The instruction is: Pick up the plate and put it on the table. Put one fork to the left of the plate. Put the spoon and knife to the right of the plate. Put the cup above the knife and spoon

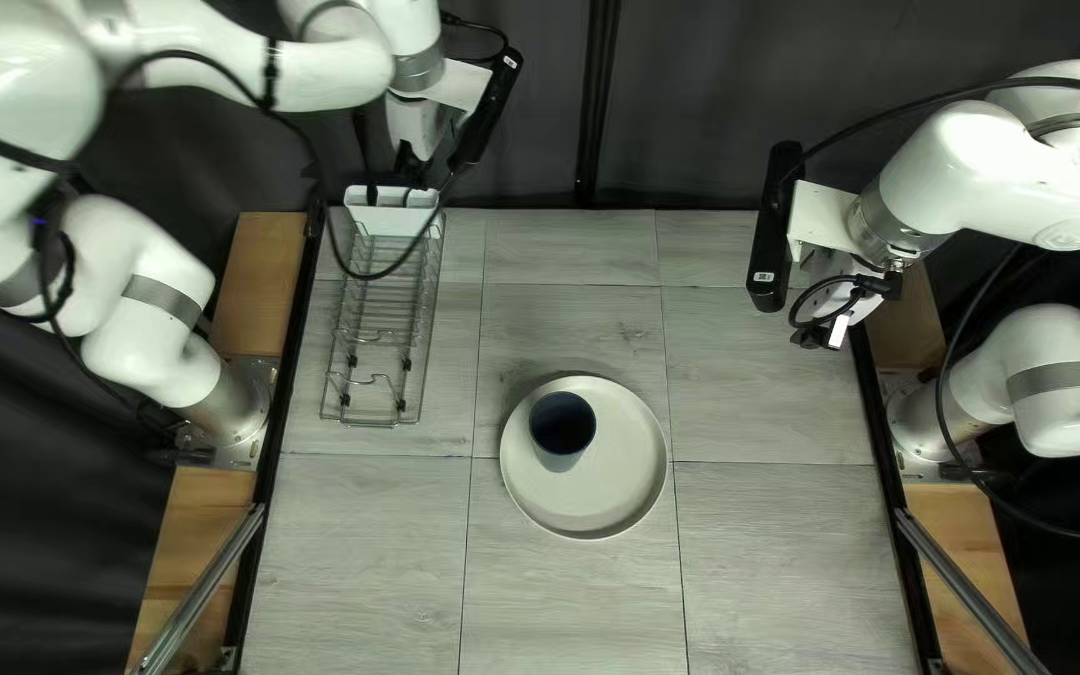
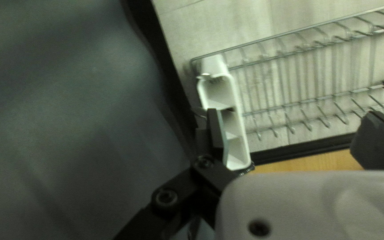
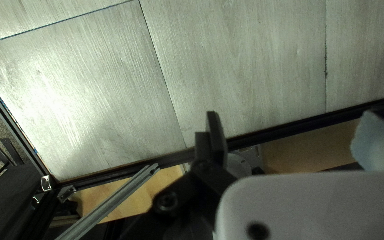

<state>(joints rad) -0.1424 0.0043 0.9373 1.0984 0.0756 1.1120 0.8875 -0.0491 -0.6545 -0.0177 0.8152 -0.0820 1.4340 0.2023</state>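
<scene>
The pale round plate (image 1: pixel 621 481) lies on the middle of the table, with the dark blue cup (image 1: pixel 563 425) standing on its upper-left part. My left gripper (image 1: pixel 413 165) hangs over the white cutlery holder (image 1: pixel 390 215) at the far end of the wire rack. In the left wrist view my left gripper (image 2: pixel 291 116) is open; one finger overlaps the compartmented holder (image 2: pixel 238 153). No fork, knife or spoon can be made out. My right gripper (image 1: pixel 821 335) is above the table's right edge; in the right wrist view the gripper (image 3: pixel 292 118) is open with nothing held.
The wire dish rack (image 1: pixel 378 338) runs along the table's left side, near my left arm's base. Wooden boards (image 1: pixel 263 281) and black rails border the table. A dark curtain (image 1: pixel 703 100) hangs behind the far edge. Metal struts flank the near corners.
</scene>
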